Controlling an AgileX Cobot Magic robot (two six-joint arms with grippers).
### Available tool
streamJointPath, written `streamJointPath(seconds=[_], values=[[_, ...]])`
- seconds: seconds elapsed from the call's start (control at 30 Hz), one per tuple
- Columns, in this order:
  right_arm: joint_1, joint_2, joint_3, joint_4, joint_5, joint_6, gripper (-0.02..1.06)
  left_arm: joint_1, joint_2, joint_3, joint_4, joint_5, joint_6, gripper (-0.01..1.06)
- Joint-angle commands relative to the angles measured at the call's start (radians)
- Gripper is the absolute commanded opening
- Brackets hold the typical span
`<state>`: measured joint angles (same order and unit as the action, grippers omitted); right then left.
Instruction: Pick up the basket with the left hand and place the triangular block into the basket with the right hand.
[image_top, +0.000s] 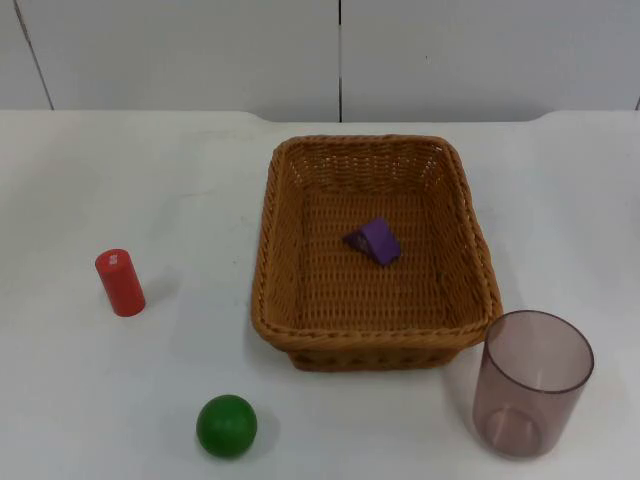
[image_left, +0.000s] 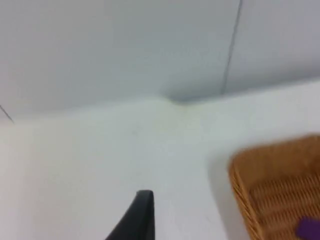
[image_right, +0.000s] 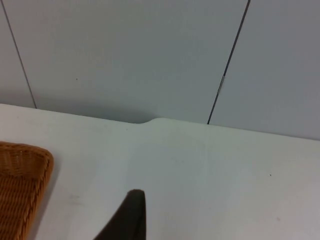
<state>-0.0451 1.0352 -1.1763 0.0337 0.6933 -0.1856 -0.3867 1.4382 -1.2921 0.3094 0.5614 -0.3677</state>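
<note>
Top view: basket (image_top: 300, 240) on counter (image_top: 120, 180) w/ purple block (image_top: 374, 241) already inside | left gripper (image_left: 142, 215), right gripper (image_right: 131, 215) off to sides, opening can't tell | risk: lifting tips basket, block slides out; cup (image_top: 530, 382) near rim may get knocked.

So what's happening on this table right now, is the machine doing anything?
Nothing is being handled at this moment. A wicker basket sits on the white table with a purple triangular block already lying inside it. Around it stand a red cylinder, a green ball and a tinted plastic cup. Both arms are off to the sides, the left one moving; each wrist camera sees one edge of the basket and the grey wall.
</note>
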Motion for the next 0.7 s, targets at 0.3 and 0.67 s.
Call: streamJointPath(seconds=[0.3, 0.67], values=[[0.0, -0.051, 0.002, 0.022, 0.011, -0.01, 1.05, 0.077, -0.256, 0.012, 0.18, 0.054, -0.014, 1.05], [0.0, -0.062, 0.0, 0.02, -0.021, 0.0, 1.05, 0.153, -0.431, 0.012, 0.302, 0.011, -0.014, 1.05]])
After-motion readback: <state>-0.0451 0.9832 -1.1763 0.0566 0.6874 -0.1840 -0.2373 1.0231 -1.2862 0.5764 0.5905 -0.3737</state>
